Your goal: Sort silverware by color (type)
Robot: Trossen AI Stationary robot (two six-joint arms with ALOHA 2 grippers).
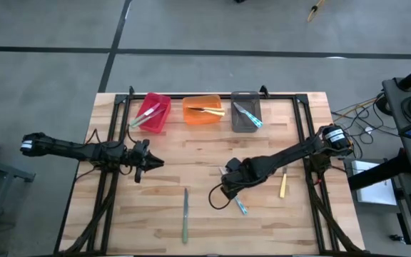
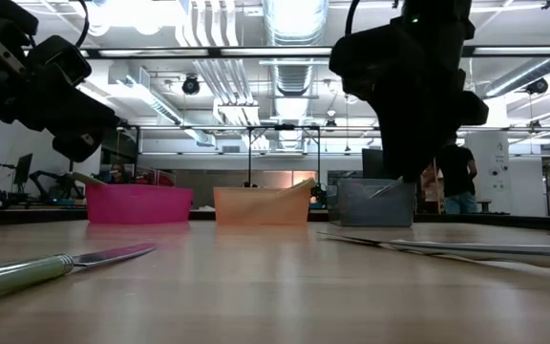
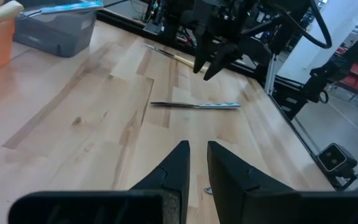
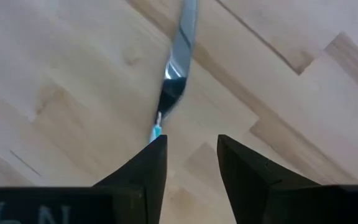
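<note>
Seen from above: three plastic bins along the far edge of the wooden table (image 1: pixel 205 160), namely a red bin (image 1: pixel 153 112), an orange bin (image 1: pixel 203 110) and a grey bin (image 1: pixel 245 111), each already with cutlery inside. In the right wrist view: a blue-handled utensil (image 4: pixel 174 81), flat on the planks, shiny metal head slim and curved, blue handle end just ahead of the right gripper (image 4: pixel 191 158). Fingers parted, nothing between them; touching the handle tip or just clear of it, hard to say. From the left wrist view, the same piece lying free below that arm. Well nearer than the grey bin, a pale yellow-handled utensil (image 1: pixel 283 186); nearer than the orange bin, a green-handled knife (image 1: pixel 185 216). Left gripper (image 1: pixel 153 163) nearer than the red bin, fingers narrowly apart, nothing held.
</note>
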